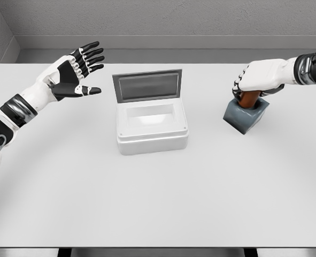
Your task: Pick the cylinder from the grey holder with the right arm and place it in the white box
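we see the right hand (256, 80) clasped around the brown cylinder (248, 99) seated in the grey holder (245, 115), the pick apparently underway, a straight lift due before crossing to the open white box (152, 134), left hand (75, 72) spread idle.

no readable text, labels or numbers anywhere

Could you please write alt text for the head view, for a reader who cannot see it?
The right hand grips a brown cylinder seated in a tilted grey holder on a white table. An open white box sits centre, and the left hand hovers open at left.
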Robot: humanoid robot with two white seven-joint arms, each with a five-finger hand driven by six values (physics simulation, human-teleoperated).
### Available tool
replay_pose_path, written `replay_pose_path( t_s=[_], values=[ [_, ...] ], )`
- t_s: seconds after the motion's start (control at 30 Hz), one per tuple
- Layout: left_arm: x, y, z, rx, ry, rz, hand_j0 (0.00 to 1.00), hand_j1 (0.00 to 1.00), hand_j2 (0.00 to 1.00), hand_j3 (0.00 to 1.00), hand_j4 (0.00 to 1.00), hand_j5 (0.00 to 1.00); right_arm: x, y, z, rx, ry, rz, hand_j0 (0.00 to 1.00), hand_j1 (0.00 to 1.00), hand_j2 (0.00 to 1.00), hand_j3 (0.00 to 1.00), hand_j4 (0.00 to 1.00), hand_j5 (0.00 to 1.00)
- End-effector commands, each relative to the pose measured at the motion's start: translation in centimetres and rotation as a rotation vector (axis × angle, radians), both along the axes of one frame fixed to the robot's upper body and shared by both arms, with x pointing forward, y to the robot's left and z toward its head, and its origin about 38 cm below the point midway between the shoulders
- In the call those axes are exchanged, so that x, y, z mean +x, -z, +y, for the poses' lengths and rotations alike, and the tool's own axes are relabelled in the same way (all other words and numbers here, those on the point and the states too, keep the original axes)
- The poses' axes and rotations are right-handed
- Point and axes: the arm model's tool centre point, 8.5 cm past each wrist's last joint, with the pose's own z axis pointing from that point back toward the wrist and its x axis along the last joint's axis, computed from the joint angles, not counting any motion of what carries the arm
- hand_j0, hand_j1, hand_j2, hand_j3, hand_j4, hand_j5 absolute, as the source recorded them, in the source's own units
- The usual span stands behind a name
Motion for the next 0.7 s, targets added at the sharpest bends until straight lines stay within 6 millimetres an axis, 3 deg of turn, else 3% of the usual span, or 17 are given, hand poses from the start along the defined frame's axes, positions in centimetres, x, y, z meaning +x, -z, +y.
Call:
replay_pose_path(
  t_s=[0.0, 0.4, 0.67],
  values=[
    [0.0, 0.0, 0.0, -0.004, 0.0, 0.001, 1.0, 1.0, 1.0, 1.0, 1.0, 1.0, -0.1, -0.3, 0.1, 0.007, -0.002, -0.006, 0.46, 0.46, 0.46, 0.46, 0.46, 0.46],
    [0.0, -0.2, 0.0, -0.005, 0.001, -0.003, 1.0, 1.0, 1.0, 1.0, 1.0, 1.0, -0.8, -2.4, -0.3, -0.001, -0.022, -0.05, 0.45, 0.45, 0.45, 0.45, 0.45, 0.45],
    [0.0, -0.2, 0.0, -0.005, 0.001, -0.003, 1.0, 1.0, 1.0, 1.0, 1.0, 1.0, -2.3, -4.1, 3.1, 0.004, -0.139, -0.096, 0.45, 0.45, 0.45, 0.45, 0.45, 0.45]
  ],
)
